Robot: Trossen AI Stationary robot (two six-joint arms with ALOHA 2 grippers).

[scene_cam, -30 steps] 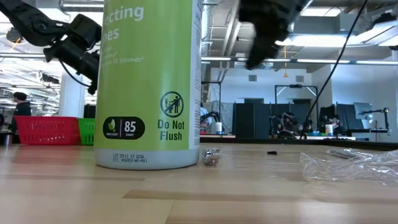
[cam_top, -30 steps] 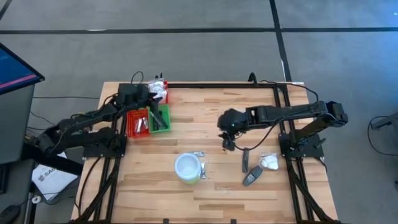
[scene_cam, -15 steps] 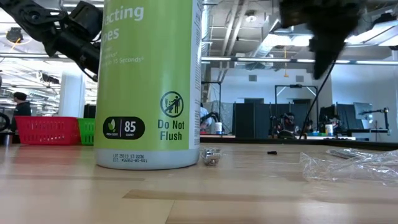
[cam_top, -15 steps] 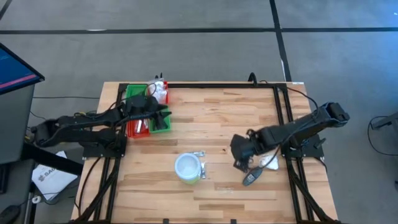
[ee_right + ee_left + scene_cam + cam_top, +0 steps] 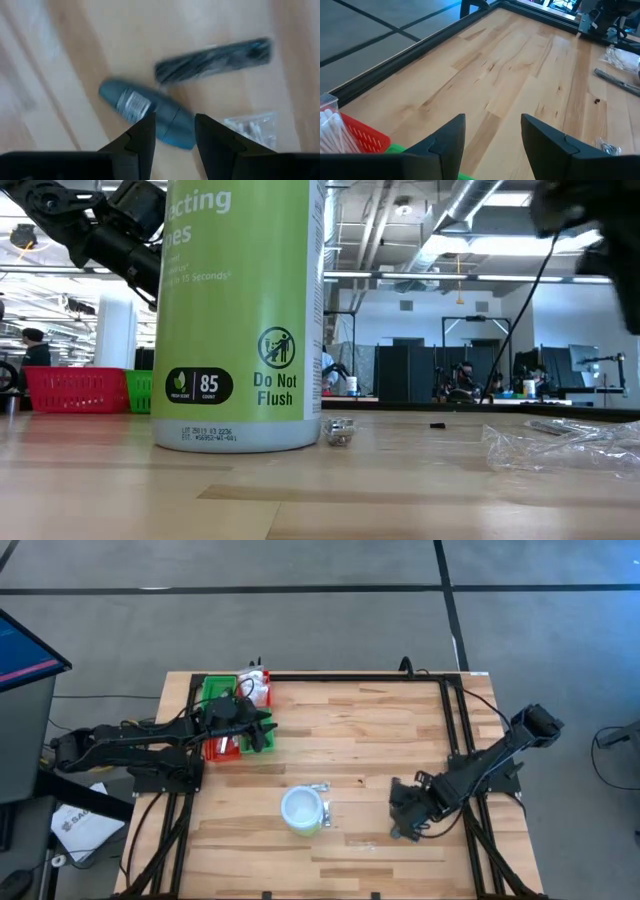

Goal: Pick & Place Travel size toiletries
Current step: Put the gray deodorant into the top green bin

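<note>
My right gripper (image 5: 402, 823) (image 5: 175, 137) is open, low over the table's near right part. In the right wrist view its fingers stand on either side of one end of a blue-grey oval toiletry (image 5: 142, 111) lying flat. A slim black stick (image 5: 215, 59) and a clear sachet (image 5: 250, 125) lie beside the oval. My left gripper (image 5: 257, 730) (image 5: 492, 135) is open and empty, above the red and green tray (image 5: 222, 747). White swabs (image 5: 332, 130) lie in the tray's red compartment. In the high view my right arm covers the toiletries on the table.
The round white tub with a green side (image 5: 302, 810) (image 5: 240, 310) stands near the table's middle front, with a small foil sachet (image 5: 322, 788) (image 5: 340, 430) beside it. A crinkled clear packet (image 5: 560, 445) lies to the right. A black frame (image 5: 350, 677) runs along the far and side edges.
My right gripper has swung from the table's middle toward the near right corner and come down over the dark oval and stick. My left arm has drawn back a little toward the near edge, and the tray's far green compartment now shows.
</note>
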